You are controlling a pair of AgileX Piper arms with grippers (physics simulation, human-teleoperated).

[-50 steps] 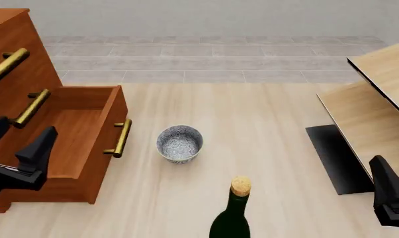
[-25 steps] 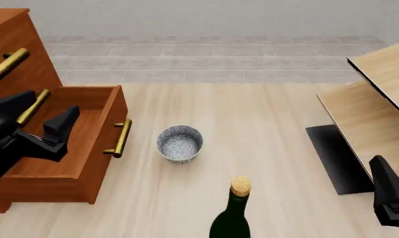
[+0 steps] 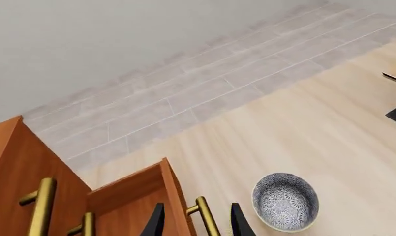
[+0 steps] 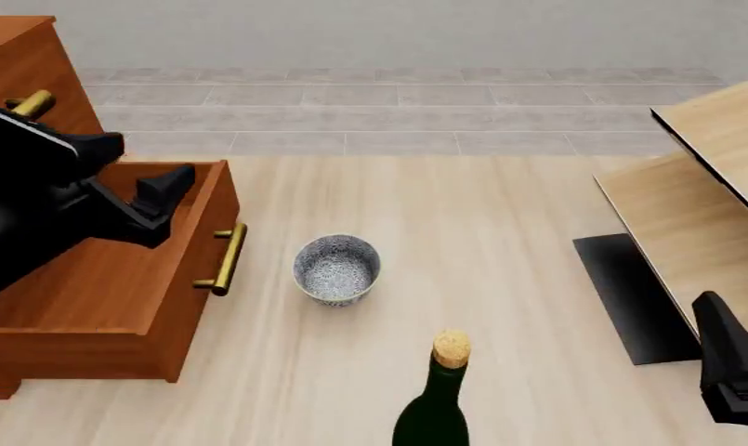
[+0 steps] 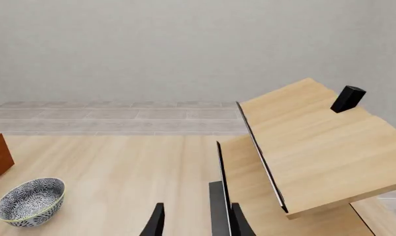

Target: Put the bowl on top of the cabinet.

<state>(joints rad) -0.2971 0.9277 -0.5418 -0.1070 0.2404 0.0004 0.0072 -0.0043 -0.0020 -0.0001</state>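
- The small grey-white speckled round bowl [image 4: 336, 268] sits on the pale wood surface [image 4: 498, 242], right of the released, empty left gripper [image 4: 144, 181].
- That gripper hovers over the reddish-brown wooden cabinet's [image 4: 27, 84] open drawer [image 4: 113, 279].
- A dark green corked bottle [image 4: 436, 400] stands near the bowl.

A dark green bottle [image 4: 432, 409] with a cork stopper [image 4: 451, 347] stands upright at the near edge of the table, about midway across. The table [image 4: 498, 214] itself is pale wood grain. On the right sits light-wood furniture [image 4: 708, 186] with black edging, its panels tilted, and a black flat base [image 4: 628, 293] lies beneath it. A small black block [image 5: 348, 98] rests on its top panel. Beyond the table runs a grey tiled floor [image 4: 399, 107], then a plain grey wall [image 4: 399, 32].
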